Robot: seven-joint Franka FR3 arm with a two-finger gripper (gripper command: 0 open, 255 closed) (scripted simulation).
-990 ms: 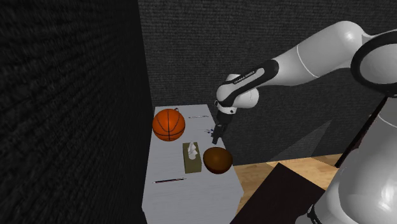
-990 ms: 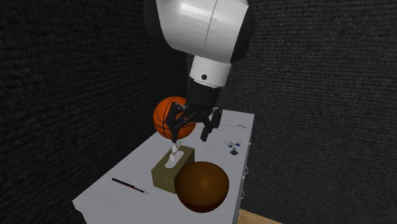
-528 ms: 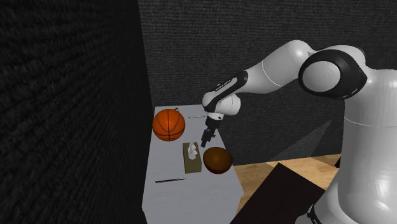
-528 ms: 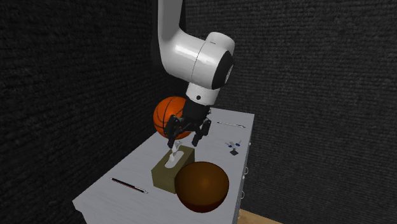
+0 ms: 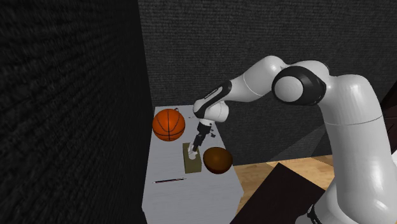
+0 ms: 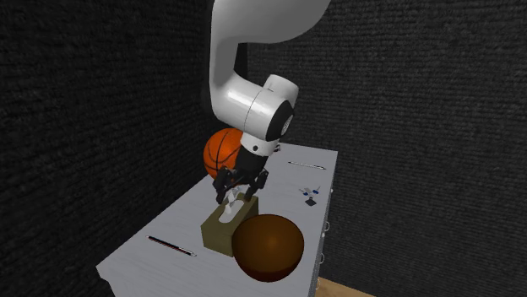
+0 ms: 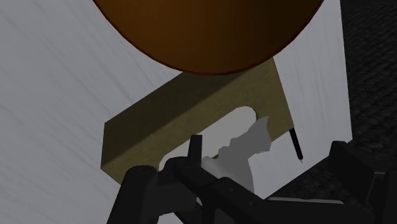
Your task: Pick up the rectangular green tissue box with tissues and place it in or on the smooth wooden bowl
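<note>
You are in the reaching step: the box is not yet gripped and nothing is lifted. The claw (image 6: 240, 192) hangs just above the far end of the tissue box (image 6: 221, 229), with its two fingers apart. In the wrist view the white tissue (image 7: 245, 149) that sticks out of the box top stands between the fingers, and they do not touch it or the box.

The box looks olive, more tan than green. It lies flat on the grey worktop (image 6: 182, 226), with one long side just beside the brown bowl (image 6: 268, 245). I cannot tell if the two touch, but the gap is very small if there is one. The basketball (image 6: 218, 152) sits behind the box, a little apart from it. A pen (image 6: 173, 246) lies near the front corner of the worktop, away from your path.

For the next move, I think you must lower the claw so that the fingers come down on both sides of the box body, not only around the soft tissue, which would slip out. The side next to the bowl leaves little room for a finger, so watch this side when you descend. It may be better to grip the box at its far end, past the bowl. After the fingers close on the box, lift it straight up and carry it the short way over the bowl rim.
</note>
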